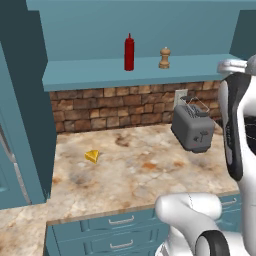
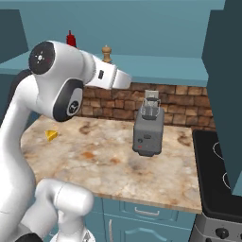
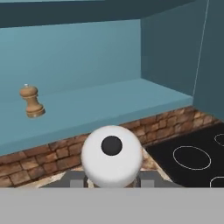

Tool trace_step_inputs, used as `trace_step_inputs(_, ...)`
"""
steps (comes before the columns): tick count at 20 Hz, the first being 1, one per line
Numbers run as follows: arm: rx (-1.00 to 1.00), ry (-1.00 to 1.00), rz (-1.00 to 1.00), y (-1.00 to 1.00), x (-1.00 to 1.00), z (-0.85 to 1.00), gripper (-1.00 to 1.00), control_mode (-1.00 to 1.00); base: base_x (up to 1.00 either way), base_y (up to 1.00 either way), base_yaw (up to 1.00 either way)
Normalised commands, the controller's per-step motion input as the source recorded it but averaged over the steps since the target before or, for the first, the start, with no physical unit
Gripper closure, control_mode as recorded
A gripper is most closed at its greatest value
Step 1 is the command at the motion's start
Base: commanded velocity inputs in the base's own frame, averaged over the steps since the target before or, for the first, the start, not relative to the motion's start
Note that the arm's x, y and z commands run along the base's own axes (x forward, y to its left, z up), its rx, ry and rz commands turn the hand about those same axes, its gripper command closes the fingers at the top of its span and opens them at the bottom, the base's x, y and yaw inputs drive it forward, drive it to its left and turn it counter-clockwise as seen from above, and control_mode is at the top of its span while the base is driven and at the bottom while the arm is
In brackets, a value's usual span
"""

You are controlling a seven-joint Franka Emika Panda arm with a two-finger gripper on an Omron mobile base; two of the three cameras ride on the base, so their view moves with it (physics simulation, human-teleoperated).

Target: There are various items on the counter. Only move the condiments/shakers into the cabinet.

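A red bottle (image 1: pixel 129 52) and wooden shaker (image 1: pixel 164 58) stand on the cabinet (image 1: pixel 140 70) shelf. The pincer (image 3: pixel 112 177) pinches a white-topped shaker (image 3: pixel 112 155). Cheese (image 1: pixel 92 156) lies at the worktop's (image 1: pixel 135 170) nine o'clock.

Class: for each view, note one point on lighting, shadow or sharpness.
Left base view: even light, no glare; the grey toaster throws a faint shadow on the mottled counter. Right base view: the white arm hides most of the slim red squeeze bottle. Hand view: the white-topped shaker looms large; the tan wooden shaker looks soft.
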Motion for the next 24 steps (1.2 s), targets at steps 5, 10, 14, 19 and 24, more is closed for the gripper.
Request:
trace_step_inputs(5,0.00,0.00,0.16,0.12,0.41,0.00,1.00,-1.00,0.00,0.00,0.00)
trace_step_inputs(10,0.00,0.00,0.09,0.19,0.64,0.00,1.00,-1.00,0.00,0.00,0.00)
trace_step_inputs(14,0.00,0.00,0.02,0.13,0.78,0.00,1.00,-1.00,0.00,0.00,0.00)
trace_step_inputs(19,0.00,0.00,0.00,0.00,0.81,0.00,1.00,-1.00,0.00,0.00,0.00)
trace_step_inputs(24,0.00,0.00,0.00,0.00,0.91,0.00,1.00,-1.00,0.00,0.00,0.00)
